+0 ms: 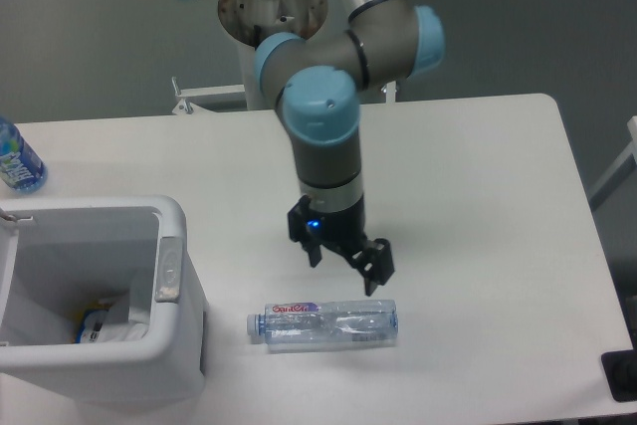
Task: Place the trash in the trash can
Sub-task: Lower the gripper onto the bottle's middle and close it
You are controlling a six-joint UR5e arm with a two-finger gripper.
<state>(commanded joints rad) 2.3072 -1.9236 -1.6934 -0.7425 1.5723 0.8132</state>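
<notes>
A clear plastic bottle with a red-lettered label (pixel 322 323) lies on its side on the white table, cap to the left. My gripper (pixel 343 271) hangs well above the height of the bottle, pointing down, open, with nothing between its fingers. The white trash can (pixel 174 246) stands at the left front of the table. Inside it, at the bottom, lies a crumpled white paper wrapper (pixel 105 320).
A blue-labelled bottle (pixel 17 161) stands at the table's far left edge. The robot's base (pixel 269 17) is behind the table. A dark object (pixel 622 375) sits at the right front corner.
</notes>
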